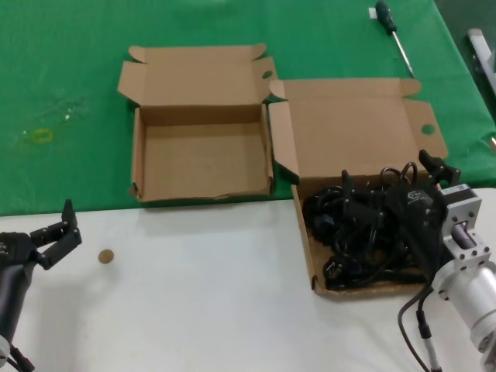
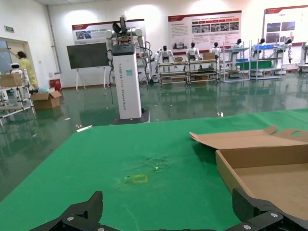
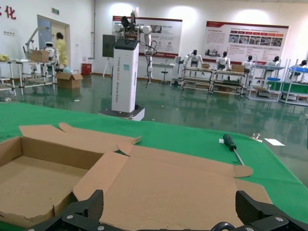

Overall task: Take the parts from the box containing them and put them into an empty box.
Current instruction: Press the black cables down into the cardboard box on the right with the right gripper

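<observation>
The parts, a tangle of coiled black power cords (image 1: 364,236), lie in the right-hand cardboard box (image 1: 304,232), whose broad flap lid (image 1: 353,132) is folded back. My right gripper (image 1: 387,172) hangs open just above the cords, holding nothing. In the right wrist view its jaws (image 3: 168,209) stand wide apart over the flap (image 3: 183,187), with one cord loop (image 3: 221,225) showing. The empty box (image 1: 201,159) sits to the left on the green cloth. My left gripper (image 1: 71,225) waits open over the white table at the near left, shown as (image 2: 168,211).
A green-handled screwdriver (image 1: 391,27) lies on the green cloth (image 1: 70,77) at the back right, seen too as the screwdriver (image 3: 230,143). A small brown disc (image 1: 106,256) rests on the white table (image 1: 201,310). The empty box's wall (image 2: 231,178) is beside my left gripper.
</observation>
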Controlling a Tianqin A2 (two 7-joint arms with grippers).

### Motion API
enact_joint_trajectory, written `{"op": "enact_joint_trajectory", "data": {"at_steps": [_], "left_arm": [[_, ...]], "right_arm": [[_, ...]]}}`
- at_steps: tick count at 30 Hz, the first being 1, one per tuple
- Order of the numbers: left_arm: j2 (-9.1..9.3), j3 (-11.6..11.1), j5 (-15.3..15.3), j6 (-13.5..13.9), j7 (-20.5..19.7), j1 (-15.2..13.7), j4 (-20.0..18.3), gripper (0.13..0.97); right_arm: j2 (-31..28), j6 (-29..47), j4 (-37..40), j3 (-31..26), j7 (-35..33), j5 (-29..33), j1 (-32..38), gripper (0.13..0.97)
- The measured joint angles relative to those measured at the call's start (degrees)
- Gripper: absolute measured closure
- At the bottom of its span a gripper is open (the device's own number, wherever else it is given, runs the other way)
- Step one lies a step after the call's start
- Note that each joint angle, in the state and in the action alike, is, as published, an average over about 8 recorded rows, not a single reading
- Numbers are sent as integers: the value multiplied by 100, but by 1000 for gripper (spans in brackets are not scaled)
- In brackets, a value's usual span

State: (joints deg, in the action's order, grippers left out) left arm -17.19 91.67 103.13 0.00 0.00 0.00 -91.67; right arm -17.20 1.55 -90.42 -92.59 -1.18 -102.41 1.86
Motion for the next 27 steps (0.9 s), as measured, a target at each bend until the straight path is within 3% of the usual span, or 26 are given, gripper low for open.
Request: {"op": "enact_joint_trajectory", "data": {"at_steps": [7, 15, 27], "left_arm": [[0, 0, 0, 0, 0, 0, 0, 162], [0, 0, -1, 0, 0, 0, 0, 266], [0, 0, -1, 0, 0, 0, 0, 497]], "right_arm": [[31, 30, 0, 34, -17, 4, 3, 129], [-124, 29, 39, -18, 43, -27, 35, 129], [-1435, 743, 107, -191, 468, -98, 383, 129]]}}
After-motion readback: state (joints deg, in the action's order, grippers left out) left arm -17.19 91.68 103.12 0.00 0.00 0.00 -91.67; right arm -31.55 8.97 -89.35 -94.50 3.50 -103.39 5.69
